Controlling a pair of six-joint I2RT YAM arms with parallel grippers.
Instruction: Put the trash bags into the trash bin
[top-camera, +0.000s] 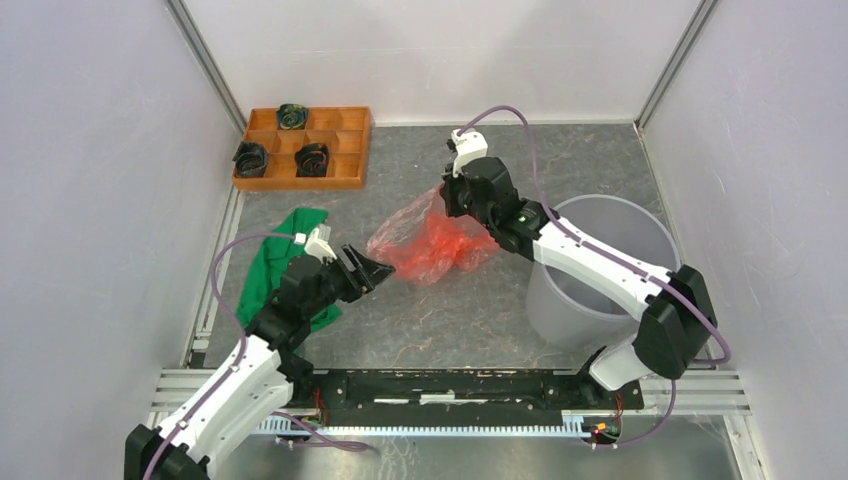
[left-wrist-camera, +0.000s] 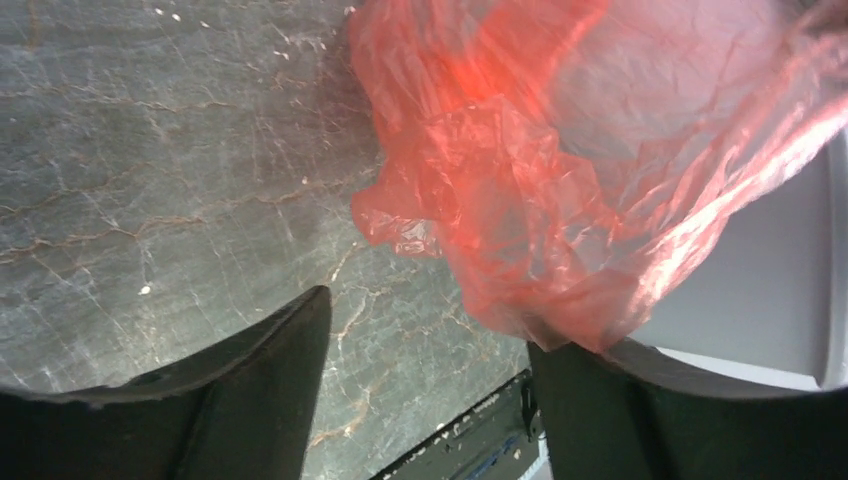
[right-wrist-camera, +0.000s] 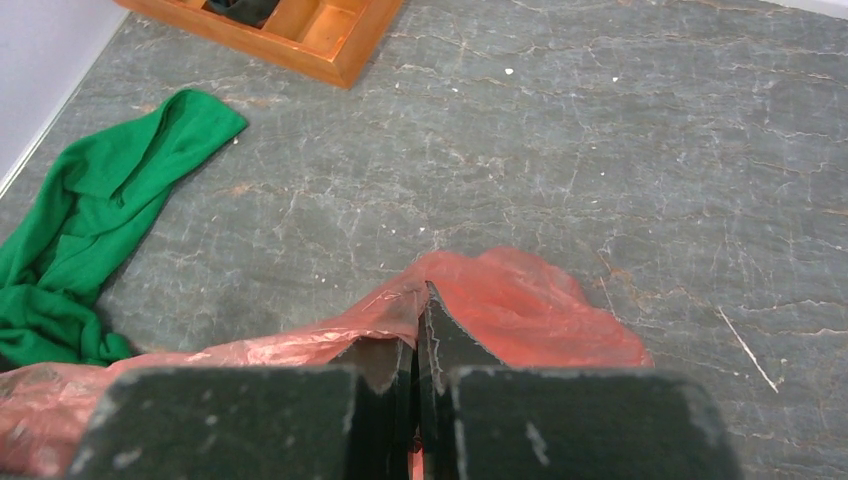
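Red-orange crinkled plastic at centre: showed the trash bag (top-camera: 430, 245) hanging bunched over the grey counter (top-camera: 430, 320), left of the trash bin (top-camera: 560, 305) and outside it. Had its top edge pinched between the pressed-together fingers of the right gripper (top-camera: 446, 196). Found the left gripper (top-camera: 378, 270) spread wide at the bag's lower left edge, clamping nothing. Included a green cloth (top-camera: 270, 265) beside the left arm and a wooden tray (top-camera: 300, 183) with black rolls (top-camera: 313, 158) at the far left.
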